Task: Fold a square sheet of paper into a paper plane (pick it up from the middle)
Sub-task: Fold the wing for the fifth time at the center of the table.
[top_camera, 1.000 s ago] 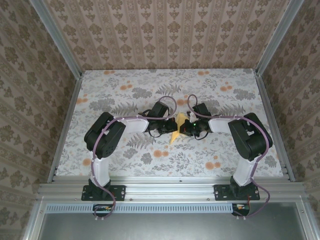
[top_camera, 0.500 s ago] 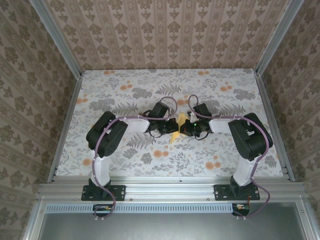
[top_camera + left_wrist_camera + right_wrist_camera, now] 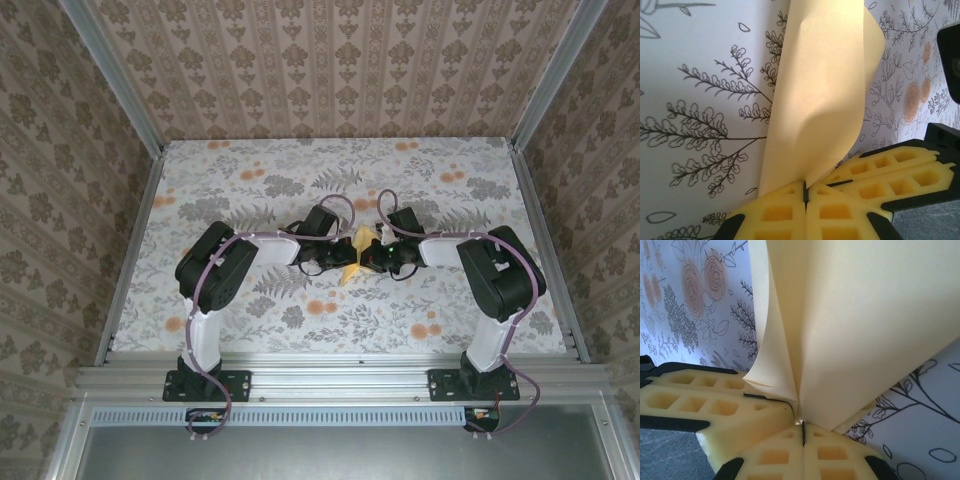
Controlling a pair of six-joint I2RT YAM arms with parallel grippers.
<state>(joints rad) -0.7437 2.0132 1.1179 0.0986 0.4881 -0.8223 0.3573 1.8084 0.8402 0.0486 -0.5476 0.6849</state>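
my left gripper [image 3: 805, 192] and right gripper [image 3: 803, 432] both clamped on the thin yellow-orange paper sheet [image 3: 352, 264], mid-table, white flowered cloth [image 3: 250, 180] beneath, curled paper standing before my wrist cameras

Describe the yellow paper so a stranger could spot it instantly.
On the floral tablecloth, look mid-table. There the sheet of paper is gripped by the left end effector and right end effector. It is plain yellow-orange and curled, unlike the cloth's small orange flower prints.
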